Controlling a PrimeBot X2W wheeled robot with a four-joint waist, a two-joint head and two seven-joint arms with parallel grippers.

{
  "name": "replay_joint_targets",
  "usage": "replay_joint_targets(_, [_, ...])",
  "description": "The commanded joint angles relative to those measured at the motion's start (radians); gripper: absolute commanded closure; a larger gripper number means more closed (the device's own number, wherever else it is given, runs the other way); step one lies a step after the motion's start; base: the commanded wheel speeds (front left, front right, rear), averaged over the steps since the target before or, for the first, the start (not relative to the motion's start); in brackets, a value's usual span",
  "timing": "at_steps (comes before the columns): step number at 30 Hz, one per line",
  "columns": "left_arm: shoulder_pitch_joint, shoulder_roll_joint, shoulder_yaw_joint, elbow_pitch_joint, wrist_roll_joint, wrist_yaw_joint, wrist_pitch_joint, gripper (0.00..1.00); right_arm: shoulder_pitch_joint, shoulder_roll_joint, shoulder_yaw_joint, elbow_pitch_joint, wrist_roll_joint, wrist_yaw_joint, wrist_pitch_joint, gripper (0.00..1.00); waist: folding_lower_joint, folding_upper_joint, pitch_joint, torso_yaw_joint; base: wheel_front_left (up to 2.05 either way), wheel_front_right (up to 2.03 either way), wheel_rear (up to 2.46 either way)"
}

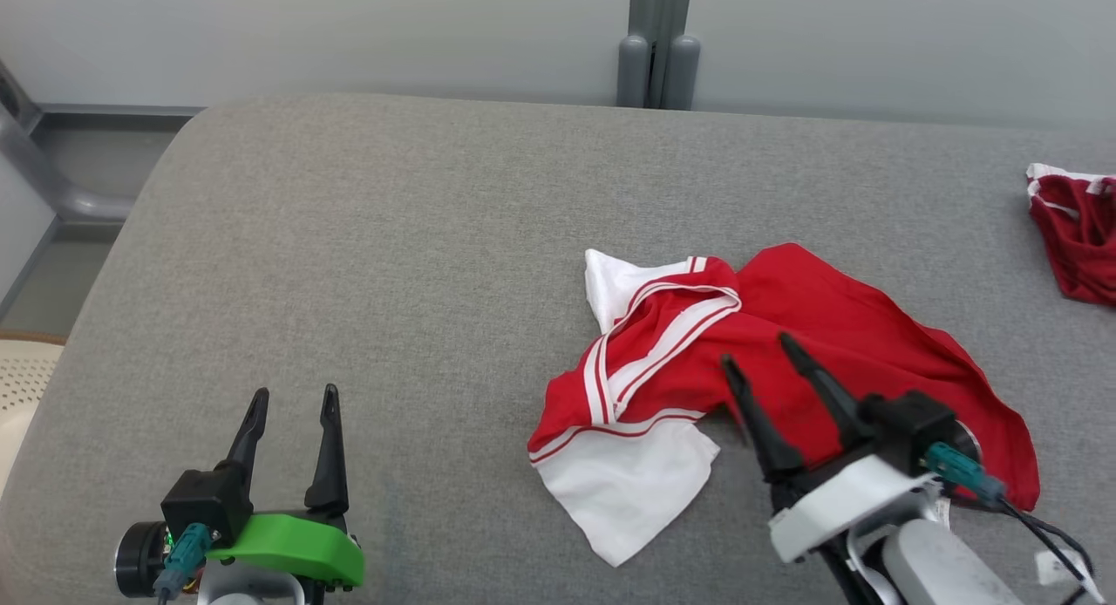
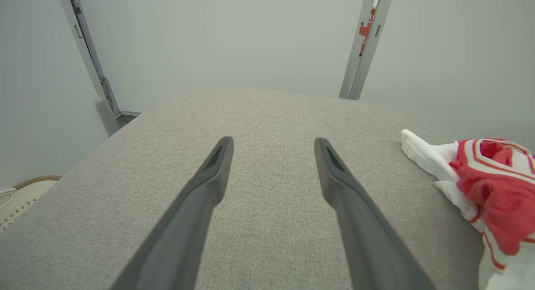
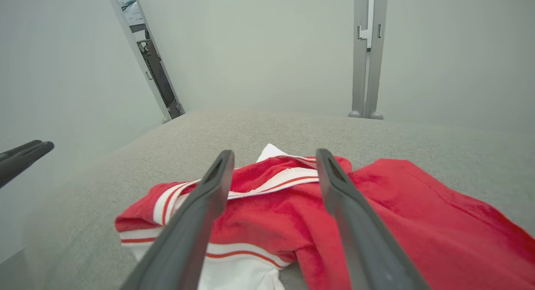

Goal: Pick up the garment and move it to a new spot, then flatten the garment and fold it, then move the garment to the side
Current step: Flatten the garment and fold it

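Right gripper (image 1: 757,346), fingers apart, just above the crumpled red-and-white garment (image 1: 837,326) on the grey table (image 1: 392,239).

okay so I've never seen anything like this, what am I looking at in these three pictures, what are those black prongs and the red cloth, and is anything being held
This is a two-armed robot at a grey padded table. One picture looks down from its head; the other two come from cameras on its wrists, looking along the fingers. The black prongs are those fingers. The left gripper is open over bare table. The right gripper is open just above a crumpled red and white garment, which lies loose on the table. Nothing is held. A second red garment lies at the far right edge.
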Motion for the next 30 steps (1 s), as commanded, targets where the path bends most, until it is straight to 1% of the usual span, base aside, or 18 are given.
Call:
replay_joint_targets(1, [0.014, 0.002, 0.005, -0.003, 0.007, -0.004, 0.000, 0.00, 0.032, -0.010, -0.035, -0.026, -0.009, -0.001, -0.003, 0.00, 0.0000, 0.0000, -0.011, -0.021, 0.00, 0.00, 0.00])
replay_joint_targets(5, [0.023, 0.002, 0.014, -0.005, 0.011, -0.006, 0.000, 0.00, 0.108, -0.011, -0.146, -0.099, -0.029, -0.001, -0.003, 0.00, 0.0000, 0.0000, -0.018, -0.041, 0.00, 0.00, 0.00])
replay_joint_targets(8, [0.027, 0.002, 0.018, -0.006, 0.016, -0.007, 0.000, 0.00, 0.163, 0.005, -0.223, -0.145, -0.045, -0.001, -0.003, 0.00, 0.0000, 0.0000, -0.024, -0.052, 0.00, 0.00, 0.00])
replay_joint_targets(12, [0.031, 0.002, 0.019, -0.006, 0.020, -0.010, 0.000, 0.00, 0.218, 0.025, -0.300, -0.189, -0.071, -0.001, -0.003, 0.00, 0.0000, 0.0000, -0.031, -0.062, 0.00, 0.00, 0.00])
replay_joint_targets(15, [0.033, 0.002, 0.019, -0.010, 0.023, -0.013, 0.000, 0.00, 0.249, 0.047, -0.331, -0.210, -0.089, -0.001, -0.003, 0.00, 0.0000, 0.0000, -0.032, -0.071, 0.00, 0.00, 0.00])
replay_joint_targets(19, [0.029, 0.002, -0.003, -0.013, 0.030, -0.015, 0.000, 0.00, 0.251, 0.059, -0.334, -0.220, -0.107, -0.001, -0.003, 0.00, 0.0000, 0.0000, -0.024, -0.082, 0.00, 0.00, 0.00])
replay_joint_targets(22, [0.015, 0.002, -0.045, -0.012, 0.038, -0.018, 0.000, 0.00, 0.238, 0.064, -0.334, -0.222, -0.113, -0.001, -0.003, 0.00, 0.0000, 0.0000, -0.015, -0.087, 0.00, 0.00, 0.00])
replay_joint_targets(30, [-0.030, 0.002, -0.242, 0.018, 0.060, -0.024, 0.000, 0.00, 0.219, 0.067, -0.342, -0.219, -0.118, -0.001, -0.003, 0.00, 0.0000, 0.0000, 0.011, -0.114, 0.00, 0.00, 0.00])
